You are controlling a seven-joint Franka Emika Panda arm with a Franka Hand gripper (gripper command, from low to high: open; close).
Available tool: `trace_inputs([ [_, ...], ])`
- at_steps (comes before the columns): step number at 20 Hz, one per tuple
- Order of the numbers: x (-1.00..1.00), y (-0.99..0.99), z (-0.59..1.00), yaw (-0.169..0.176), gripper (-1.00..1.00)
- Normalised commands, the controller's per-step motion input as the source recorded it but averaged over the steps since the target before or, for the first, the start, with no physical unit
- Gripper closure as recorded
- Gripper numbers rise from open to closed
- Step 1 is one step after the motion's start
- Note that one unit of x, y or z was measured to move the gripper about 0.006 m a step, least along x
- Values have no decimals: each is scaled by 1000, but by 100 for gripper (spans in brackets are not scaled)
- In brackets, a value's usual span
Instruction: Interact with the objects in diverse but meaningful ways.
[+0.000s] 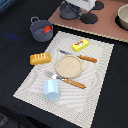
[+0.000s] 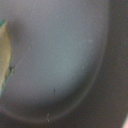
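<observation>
Red tomato (image 1: 47, 29) sits inside a grey pot (image 1: 40, 30) on the dark desk (image 1: 15, 60), well apart from the end effector (image 1: 79, 10), which hangs over another grey pot (image 1: 68, 11); whether it is clenched cannot be told.

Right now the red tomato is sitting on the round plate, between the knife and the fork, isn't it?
Not quite. The round plate does lie between the knife and the fork, but nothing is on it. The red tomato is inside the grey pot, beyond the mat's far corner. The exterior view shows this.
</observation>
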Motion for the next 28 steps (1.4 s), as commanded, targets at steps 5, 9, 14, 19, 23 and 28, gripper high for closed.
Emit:
trace_inputs([
  [5, -148, 64, 795, 34, -100],
  [9, 59, -97, 804, 11, -100],
  [14, 369, -622, 205, -4, -100],
  [19, 363, -770, 114, -5, -100],
  [23, 361, -774, 98, -9, -100],
  [28, 319, -733, 63, -39, -100],
])
